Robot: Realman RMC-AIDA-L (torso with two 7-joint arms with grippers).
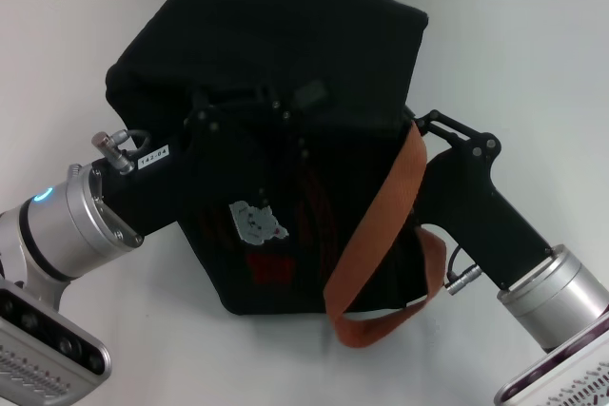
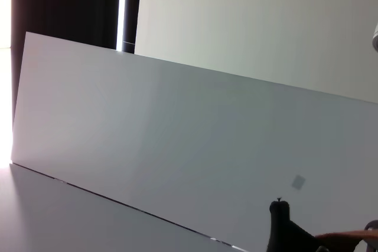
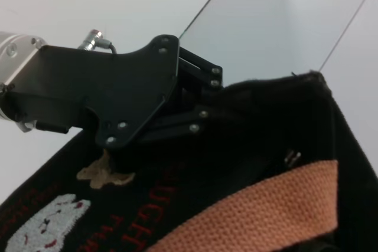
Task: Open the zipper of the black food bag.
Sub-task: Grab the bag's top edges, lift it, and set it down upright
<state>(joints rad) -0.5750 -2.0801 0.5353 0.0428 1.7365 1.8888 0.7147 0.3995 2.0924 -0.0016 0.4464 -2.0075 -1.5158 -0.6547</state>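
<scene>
The black food bag [image 1: 285,35] stands mid-table, its bear patch [image 1: 257,222] with red print facing me and an orange-brown strap [image 1: 381,225] hanging down its right front. My left gripper [image 1: 271,116] reaches in from the left and is shut on the fabric at the bag's upper front. The right wrist view shows that left gripper [image 3: 227,95] gripping the bunched bag [image 3: 283,116], with the zipper's small silver pull tab [image 3: 290,157] just above the strap [image 3: 266,210]. My right gripper [image 1: 416,125] is against the bag's upper right side, its tips hidden behind the strap.
The white table [image 1: 533,64] runs to a tiled wall right behind the bag. A loop of strap [image 1: 381,325] lies on the table in front of the bag. The left wrist view shows mostly the bare wall panel [image 2: 195,146].
</scene>
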